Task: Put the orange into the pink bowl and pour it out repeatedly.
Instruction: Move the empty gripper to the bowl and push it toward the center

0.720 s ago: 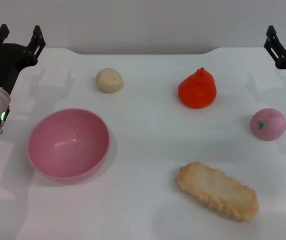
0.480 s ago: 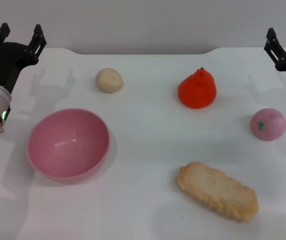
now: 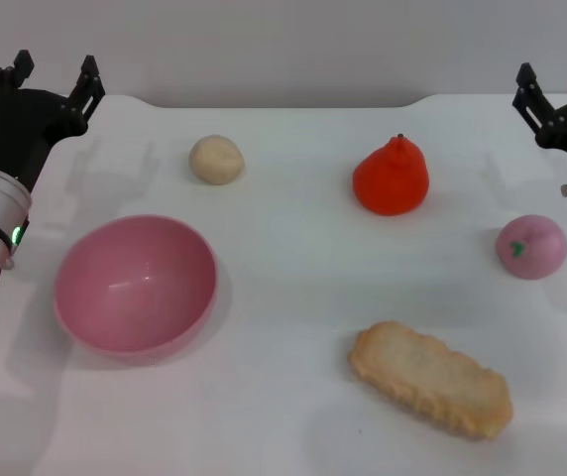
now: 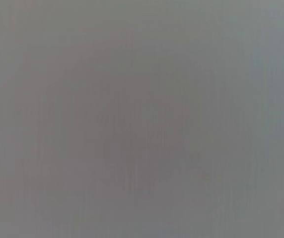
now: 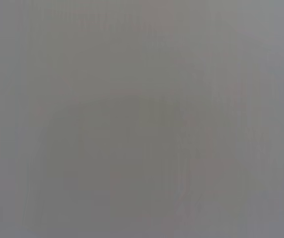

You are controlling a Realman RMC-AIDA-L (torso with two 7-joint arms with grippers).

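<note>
While parted at far left, left gripper [image 3: 50,79] well apart from orange [image 3: 392,178].
Right gripper [image 3: 559,87] splayed far right; pink bowl [image 3: 135,285] near left, empty.

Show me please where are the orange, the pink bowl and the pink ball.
orange [image 3: 392,179]: head view, middle of its body.
pink bowl [image 3: 135,284]: head view, inner wall.
pink ball [image 3: 532,246]: head view, middle of its front.

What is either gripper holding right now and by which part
Nothing. The left gripper and right gripper are open and empty; the orange sits untouched on the table.
</note>
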